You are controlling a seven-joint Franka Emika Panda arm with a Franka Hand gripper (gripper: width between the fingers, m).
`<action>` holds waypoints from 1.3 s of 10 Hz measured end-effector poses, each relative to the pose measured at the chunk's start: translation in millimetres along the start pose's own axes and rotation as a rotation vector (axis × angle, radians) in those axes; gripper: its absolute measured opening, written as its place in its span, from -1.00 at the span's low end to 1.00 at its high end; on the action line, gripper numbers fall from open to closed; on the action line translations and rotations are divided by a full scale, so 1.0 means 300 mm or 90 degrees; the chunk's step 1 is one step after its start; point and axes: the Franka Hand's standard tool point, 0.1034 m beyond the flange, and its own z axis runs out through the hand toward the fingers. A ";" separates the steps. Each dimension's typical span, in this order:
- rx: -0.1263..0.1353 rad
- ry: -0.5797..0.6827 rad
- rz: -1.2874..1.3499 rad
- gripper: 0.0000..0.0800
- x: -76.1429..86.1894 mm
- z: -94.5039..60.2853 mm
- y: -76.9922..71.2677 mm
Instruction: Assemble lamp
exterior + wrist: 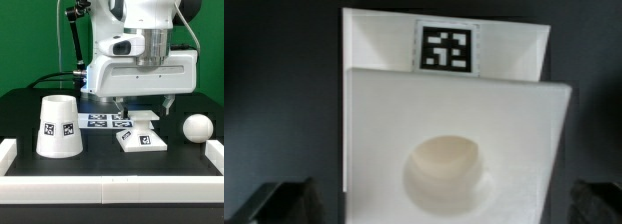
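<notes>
Directly beneath the spread jaws lies the lamp base (139, 139).

I'm looking into a robotics lab cell. A green backdrop (30, 40) is hanging behind the gripper (143, 106), and a black surface (20, 115) is lying beneath it, ringed by a white rail (110, 187). The marker board (98, 121) is lying just beside it.

arm (140, 65): wrist pointing down | tool (143, 106): jaws wide apart
</notes>
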 end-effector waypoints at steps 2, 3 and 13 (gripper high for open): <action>0.000 0.000 -0.003 0.75 -0.006 0.014 0.001; 0.001 0.000 -0.003 0.75 -0.008 0.021 0.001; 0.000 0.006 -0.003 0.34 0.015 0.011 0.004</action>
